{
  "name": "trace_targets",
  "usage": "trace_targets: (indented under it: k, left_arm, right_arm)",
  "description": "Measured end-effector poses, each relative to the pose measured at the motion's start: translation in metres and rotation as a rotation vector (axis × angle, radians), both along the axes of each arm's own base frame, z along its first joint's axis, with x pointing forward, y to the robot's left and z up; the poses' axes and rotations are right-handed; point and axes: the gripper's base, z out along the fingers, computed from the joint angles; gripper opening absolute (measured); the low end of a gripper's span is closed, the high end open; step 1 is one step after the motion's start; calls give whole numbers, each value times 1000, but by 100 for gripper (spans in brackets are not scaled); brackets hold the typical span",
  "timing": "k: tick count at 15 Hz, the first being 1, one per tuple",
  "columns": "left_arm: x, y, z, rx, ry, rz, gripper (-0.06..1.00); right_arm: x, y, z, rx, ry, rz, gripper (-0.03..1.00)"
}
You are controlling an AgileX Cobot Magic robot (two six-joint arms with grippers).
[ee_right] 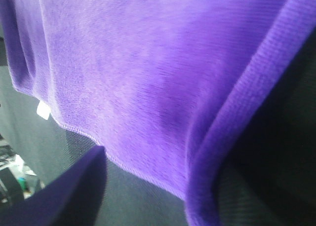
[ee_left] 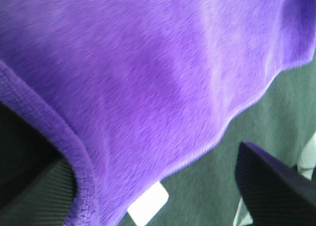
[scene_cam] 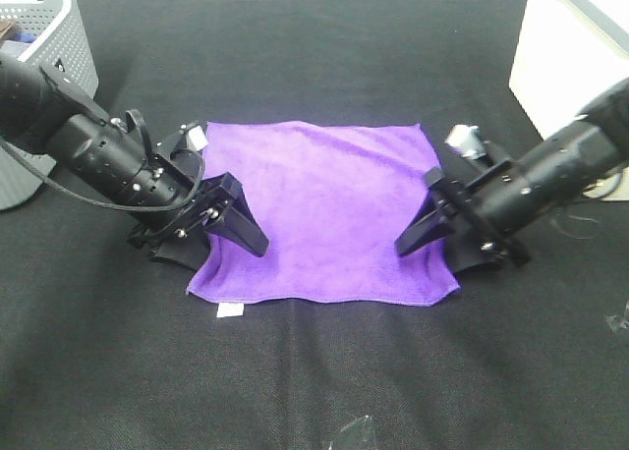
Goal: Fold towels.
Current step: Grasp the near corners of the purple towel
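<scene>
Well left of the purple towel (scene_cam: pixel 329 204) and farther back, a grey slotted basket (scene_cam: pixel 59 47) at the edge of the black desk (scene_cam: pixel 314 37). From that side, a black arm angled down to the towel's left edge, near its front corner.

Left tool (scene_cam: pixel 236 236) astride that edge, jaws standing apart. One finger (scene_cam: pixel 244 224) above the cloth, pointing in toward the towel's middle. The other finger (ee_left: pixel 34 196), in the left wrist view, under the stitched hem draped over it. Cloth between the jaws, unpinched, with a gap showing under the upper finger.

Just off the towel's front left corner, a small white tag (scene_cam: pixel 228 310) flat on the desk.

Lies spread flat in a single layer at mid-desk, all four corners showing, front hem slightly wavy.

Mirrors the pose at the towel's right edge: right tool (scene_cam: pixel 428 242) likewise astride the hem near the front corner, jaws parted. Upper finger (scene_cam: pixel 418 236) over the cloth, lower finger (ee_right: pixel 276 176) beneath the curled hem in the right wrist view. Cloth again between the jaws, not yet clamped.

Well right of the towel and farther back, a white box (scene_cam: pixel 570 47).
</scene>
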Motion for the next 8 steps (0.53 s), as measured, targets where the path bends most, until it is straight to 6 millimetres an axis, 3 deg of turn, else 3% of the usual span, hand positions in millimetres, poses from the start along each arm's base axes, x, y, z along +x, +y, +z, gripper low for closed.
trace_targets:
  k: [5, 8]
  left_arm:
    - [0, 0, -4, 12, -4, 5, 58]
    - [0, 1, -10, 33, -10, 5, 26]
  right_arm:
    - [0, 6, -3, -22, -16, 5, 41]
    - [1, 4, -6, -41, -25, 3, 19]
